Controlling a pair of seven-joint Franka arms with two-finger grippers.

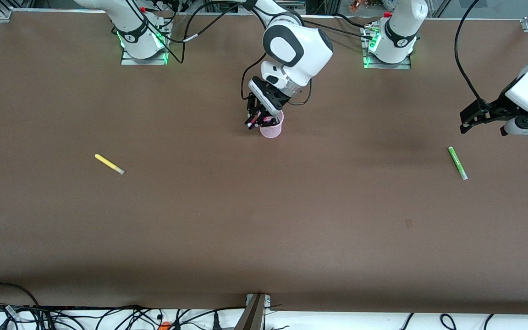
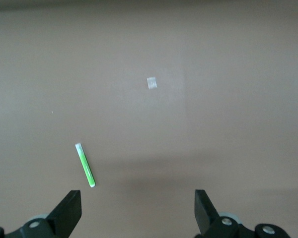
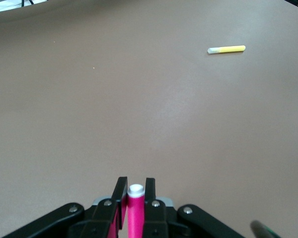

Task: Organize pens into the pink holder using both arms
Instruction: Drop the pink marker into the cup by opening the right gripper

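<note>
the desk point(image 1: 264, 238) is a wide matte brown board, and its whole edge nearest the front camera carries nothing. farther in lie two pens flat on their sides, well apart, each toward the end of the arm that would likely fetch it: the green pen point(image 1: 457, 162) toward the left arm's end, the yellow pen point(image 1: 109, 164) toward the right arm's end. both are short slim plastic sticks with pale caps.

the left gripper point(image 1: 475, 117) hangs above the desk near the left arm's end, over a spot just beside the green pen, its fingers point(image 2: 69, 210) spread wide with nothing between them; it looks to be waiting or lining up.

farther still, around the desk's middle toward the edge where the bases stand, is the pink holder point(image 1: 272, 127), a small round translucent cup, slightly tapered. the right gripper point(image 1: 258, 120) sits right over its rim, tilted, fingers point(image 3: 120, 196) clamped on the magenta pen point(image 3: 135, 210), apparently to drop it in. a dark pen tip point(image 3: 262, 229) shows beside it.
</note>
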